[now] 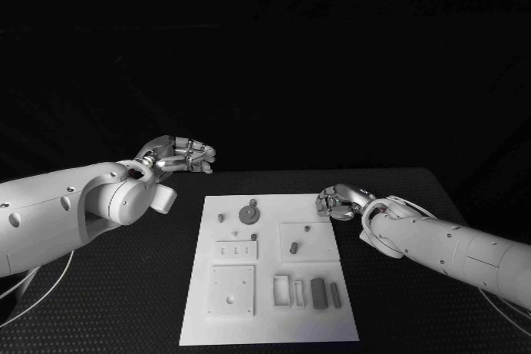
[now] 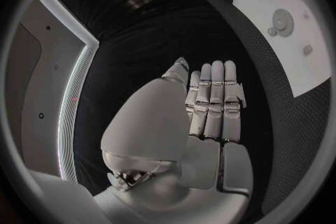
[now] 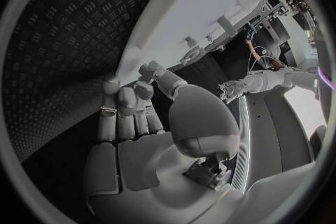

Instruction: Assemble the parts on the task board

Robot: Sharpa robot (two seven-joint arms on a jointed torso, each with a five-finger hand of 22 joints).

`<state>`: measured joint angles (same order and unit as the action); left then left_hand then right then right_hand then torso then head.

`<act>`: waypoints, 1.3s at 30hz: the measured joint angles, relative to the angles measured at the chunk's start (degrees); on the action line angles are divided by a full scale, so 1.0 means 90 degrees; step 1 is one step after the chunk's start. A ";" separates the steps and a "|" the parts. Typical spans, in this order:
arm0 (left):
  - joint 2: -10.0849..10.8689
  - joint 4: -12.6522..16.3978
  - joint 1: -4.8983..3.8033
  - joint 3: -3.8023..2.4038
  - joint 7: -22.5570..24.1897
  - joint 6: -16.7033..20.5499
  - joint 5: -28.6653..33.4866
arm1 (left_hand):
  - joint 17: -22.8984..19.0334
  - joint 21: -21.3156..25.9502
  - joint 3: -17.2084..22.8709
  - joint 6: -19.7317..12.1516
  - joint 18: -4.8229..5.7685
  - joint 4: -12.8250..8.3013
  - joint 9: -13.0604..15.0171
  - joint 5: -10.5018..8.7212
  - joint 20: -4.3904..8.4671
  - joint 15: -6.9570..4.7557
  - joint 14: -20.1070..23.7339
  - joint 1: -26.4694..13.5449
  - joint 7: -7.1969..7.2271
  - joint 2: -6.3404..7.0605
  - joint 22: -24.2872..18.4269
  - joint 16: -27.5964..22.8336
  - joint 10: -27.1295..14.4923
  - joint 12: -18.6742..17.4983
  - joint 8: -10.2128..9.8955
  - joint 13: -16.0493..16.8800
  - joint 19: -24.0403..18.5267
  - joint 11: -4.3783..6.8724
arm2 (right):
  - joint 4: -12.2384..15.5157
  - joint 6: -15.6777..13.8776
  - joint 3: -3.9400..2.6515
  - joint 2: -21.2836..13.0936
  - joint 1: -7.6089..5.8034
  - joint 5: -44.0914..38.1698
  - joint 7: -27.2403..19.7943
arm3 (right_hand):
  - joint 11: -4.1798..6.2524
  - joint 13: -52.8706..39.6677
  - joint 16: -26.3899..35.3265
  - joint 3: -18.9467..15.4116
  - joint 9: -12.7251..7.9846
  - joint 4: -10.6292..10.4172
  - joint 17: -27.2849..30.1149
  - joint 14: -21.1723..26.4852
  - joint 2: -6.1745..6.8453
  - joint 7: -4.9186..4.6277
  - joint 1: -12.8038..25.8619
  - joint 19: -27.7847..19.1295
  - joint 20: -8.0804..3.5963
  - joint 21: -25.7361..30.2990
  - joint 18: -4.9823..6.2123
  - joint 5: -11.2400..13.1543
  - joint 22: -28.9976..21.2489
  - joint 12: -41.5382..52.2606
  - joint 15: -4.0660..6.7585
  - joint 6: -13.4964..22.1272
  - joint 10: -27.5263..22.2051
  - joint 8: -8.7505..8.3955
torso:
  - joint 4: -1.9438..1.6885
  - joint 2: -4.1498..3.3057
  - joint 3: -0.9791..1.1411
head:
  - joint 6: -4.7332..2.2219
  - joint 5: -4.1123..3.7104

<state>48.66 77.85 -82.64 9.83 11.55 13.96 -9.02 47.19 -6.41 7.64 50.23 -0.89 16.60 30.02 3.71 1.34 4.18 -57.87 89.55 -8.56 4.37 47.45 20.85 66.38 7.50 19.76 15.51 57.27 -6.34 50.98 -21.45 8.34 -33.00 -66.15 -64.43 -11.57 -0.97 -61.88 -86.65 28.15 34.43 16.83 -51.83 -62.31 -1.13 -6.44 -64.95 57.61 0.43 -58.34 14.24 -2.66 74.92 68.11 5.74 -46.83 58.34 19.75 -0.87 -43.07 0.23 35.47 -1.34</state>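
Little looks done: grey parts point(image 1: 318, 292) lie loose on the task board point(image 1: 271, 335); left hand point(image 1: 183, 154) and right hand point(image 1: 341, 200) hold nothing, fingers apart

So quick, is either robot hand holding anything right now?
Left robot hand: open, fingers straight, holding nothing.
Right robot hand: open, holding nothing.

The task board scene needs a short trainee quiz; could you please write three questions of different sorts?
1. True or false: the left hand holds a part.
2. Which hand is beside the task board's far right edge? A) left B) right
3. Fill in: the round disc part lies at the board's ____ end, seen from the robot.

Key: 1 false, it holds nothing; 2 B, the right hand; 3 far.
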 measured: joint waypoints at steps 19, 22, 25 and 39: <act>-0.0254 -0.0109 -0.0001 0.0013 -0.0447 -0.0005 -0.0336 | 0.0098 0.0073 0.0013 0.0070 0.0001 0.0013 -0.0266 -0.0049 0.0054 0.0005 -0.0087 -0.0462 -0.0071 0.0094 0.0156 -0.0046 0.0132 -0.0275 -0.0298 -0.0026 0.0100 0.0008 | 0.1097 -0.0261 -0.0004 -0.0126 -0.0539 0.0011 0.0702 | 0.0083 0.0048 -0.0031 -0.0053 0.0413 0.0018 0.0039 -0.0071 -0.0004 0.0068 0.0107 0.0059 -0.0038 -0.0025 0.0044 0.0000 0.0000 0.0025 0.0071 -0.0069 0.0076 0.0223 | 0.0040 0.0059 -0.0014 | -0.0102 0.0017; -0.0338 -0.0131 -0.0001 0.0016 -0.0578 0.0048 -0.0421 | 0.0097 0.0073 0.0043 0.0070 0.0002 0.0008 -0.0274 -0.0049 0.0030 0.0005 -0.0087 -0.0462 -0.0071 0.0094 0.0161 -0.0046 0.0132 -0.0292 -0.0298 -0.0025 0.0075 0.0008 | 0.1252 -0.0260 -0.0006 -0.0114 -0.0558 -0.0024 0.0827 | 0.0083 0.0048 -0.0031 -0.0054 0.0527 0.0018 0.0039 -0.0071 -0.0025 0.0069 0.0128 0.0059 -0.0038 -0.0025 0.0042 0.0000 0.0000 0.0025 0.0071 -0.0069 0.0075 0.0263 | 0.0049 0.0082 -0.0019 | -0.0115 0.0029; -0.0439 -0.0163 -0.0001 0.0021 -0.0787 0.0109 -0.0592 | 0.0097 0.0099 0.0043 0.0070 0.0002 0.0008 -0.0274 -0.0048 0.0030 0.0005 -0.0087 -0.0539 -0.0071 0.0068 0.0170 -0.0074 0.0132 -0.0292 -0.0298 -0.0025 0.0075 0.0008 | 0.1478 -0.0261 -0.0004 -0.0115 -0.0595 -0.0056 0.0965 | 0.0084 0.0054 -0.0031 -0.0054 0.0578 0.0018 0.0039 -0.0070 -0.0025 0.0069 0.0128 0.0059 -0.0038 -0.0025 0.0042 0.0000 0.0000 0.0025 0.0071 -0.0069 0.0075 0.0263 | 0.0053 0.0101 -0.0023 | -0.0121 0.0052; -0.1085 -0.0401 0.0001 0.0030 -0.2403 -0.0026 -0.1820 | 0.0211 0.0173 0.0007 0.0094 -0.0094 0.0023 -0.0346 -0.0074 0.0030 0.0005 -0.0087 -0.2045 -0.0095 0.0172 0.0301 -0.0074 0.0182 -0.0366 -0.0375 -0.0007 0.0075 0.0013 | 0.2193 -0.0296 -0.0019 0.0218 -0.0801 -0.0413 0.1614 | 0.0086 0.0061 -0.0031 -0.0054 0.0654 0.0018 0.0045 -0.0081 -0.0025 0.0069 0.0128 0.0059 -0.0037 -0.0025 0.0035 0.0000 0.0000 0.0025 0.0083 -0.0069 0.0076 0.0263 | 0.0071 0.0191 -0.0049 | -0.0179 0.0187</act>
<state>38.90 74.25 -82.64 10.09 -10.08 13.72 -25.39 49.09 -4.86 7.70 51.08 -1.74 16.81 26.91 3.05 1.61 4.22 -58.65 71.15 -9.42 5.91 50.16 20.18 68.02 4.20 16.39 15.44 57.95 -6.22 70.71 -24.12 8.17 -31.04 -73.36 -68.14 2.95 -0.19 -61.33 -86.93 27.67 40.32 17.00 -51.43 -63.04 -1.35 -5.83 -63.80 58.13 0.10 -58.56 14.55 -2.66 74.92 68.33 6.48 -47.45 59.02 22.12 -0.24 -41.35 -0.21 33.86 0.35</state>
